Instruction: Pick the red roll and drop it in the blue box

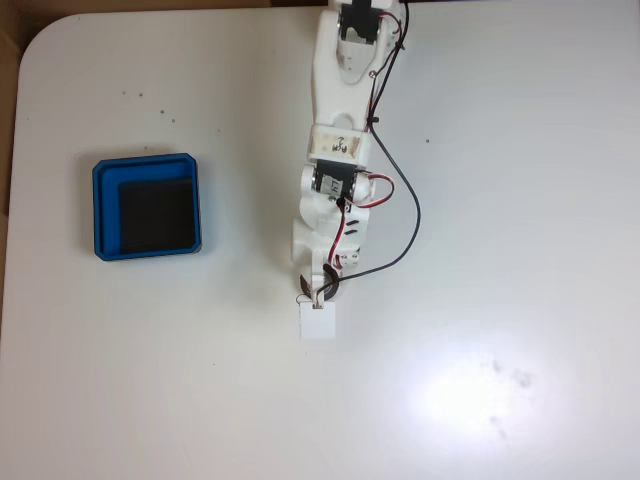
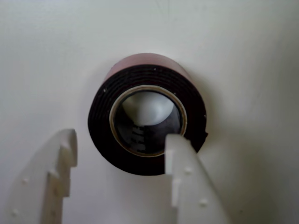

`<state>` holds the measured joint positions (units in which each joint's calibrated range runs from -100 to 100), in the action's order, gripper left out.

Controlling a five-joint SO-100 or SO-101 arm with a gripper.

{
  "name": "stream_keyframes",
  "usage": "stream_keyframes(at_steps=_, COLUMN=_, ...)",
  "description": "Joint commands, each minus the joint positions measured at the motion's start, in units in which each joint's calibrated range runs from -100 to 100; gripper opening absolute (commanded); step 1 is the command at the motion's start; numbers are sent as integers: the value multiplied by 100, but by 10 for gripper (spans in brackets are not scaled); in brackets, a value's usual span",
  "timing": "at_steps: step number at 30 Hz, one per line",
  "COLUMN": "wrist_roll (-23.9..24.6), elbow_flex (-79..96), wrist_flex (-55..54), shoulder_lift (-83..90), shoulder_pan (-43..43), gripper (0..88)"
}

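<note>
The red roll [image 2: 147,74], a dark ring with a pale core, lies flat on the white table in the wrist view. My gripper [image 2: 122,135] is open and straddles the roll's near left wall. The right finger [image 2: 180,163] reaches over the hole, while the left finger [image 2: 58,163] stands outside the ring with a gap to it. In the fixed view the gripper [image 1: 318,305] points down at mid-table, and only dark slivers of the roll [image 1: 331,291] peek out under it. The blue box [image 1: 98,210] sits well to the left, its black floor bare.
The white arm [image 1: 340,120] with black and red cables [image 1: 410,210] comes down from the top edge of the fixed view. The table's rounded corner [image 1: 40,40] and left edge lie just beyond the box.
</note>
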<state>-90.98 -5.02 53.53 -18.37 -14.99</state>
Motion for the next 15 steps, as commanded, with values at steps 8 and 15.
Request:
stream_keyframes(at_steps=8, wrist_roll=27, elbow_flex=-360, wrist_flex=35, shoulder_lift=-94, shoulder_pan=0, gripper=195)
stream_keyframes(at_steps=15, wrist_roll=27, elbow_flex=-378, wrist_flex=10, shoulder_lift=-378, shoulder_pan=9, gripper=195)
